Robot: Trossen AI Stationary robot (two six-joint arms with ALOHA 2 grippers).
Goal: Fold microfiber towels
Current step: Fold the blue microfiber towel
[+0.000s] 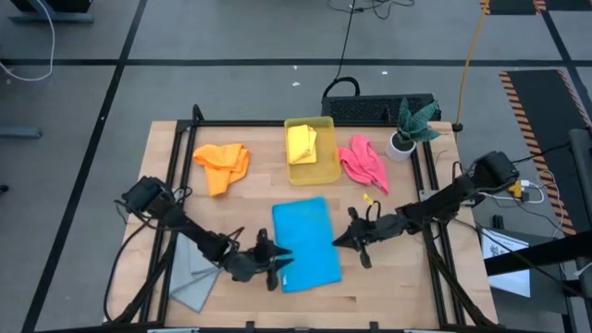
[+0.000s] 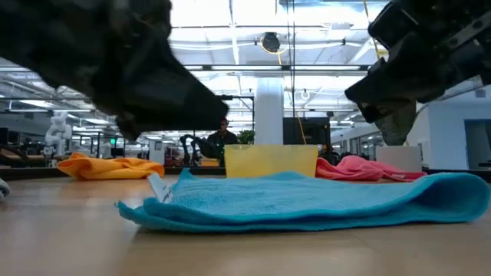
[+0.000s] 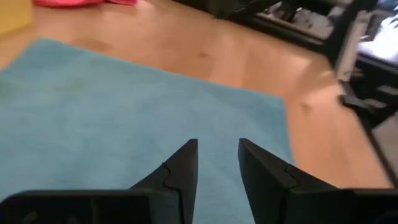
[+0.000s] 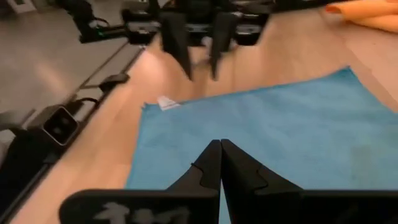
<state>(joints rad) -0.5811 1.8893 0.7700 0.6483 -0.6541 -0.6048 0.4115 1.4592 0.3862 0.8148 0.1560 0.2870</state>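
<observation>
A bright blue towel (image 1: pixel 307 242) lies flat in the middle of the table, with a white tag (image 4: pixel 166 102) at one corner. My left gripper (image 3: pixel 217 152) hovers open over its near left part, nothing between the fingers. My right gripper (image 4: pixel 221 149) is shut and hovers over the towel's right edge; the low view shows it (image 2: pixel 406 69) clear of the cloth. An orange towel (image 1: pixel 222 166) lies crumpled at the far left, a pink one (image 1: pixel 363 163) at the far right. A yellow one (image 1: pixel 302 143) sits in the bin. A grey towel (image 1: pixel 196 277) lies under my left arm.
The translucent yellow bin (image 1: pixel 313 171) stands at the far middle of the table. A plant in a white pot (image 1: pixel 405 131) stands at the far right corner. Black frame rails (image 1: pixel 277 123) run along the table's edges. Bare wood shows around the blue towel.
</observation>
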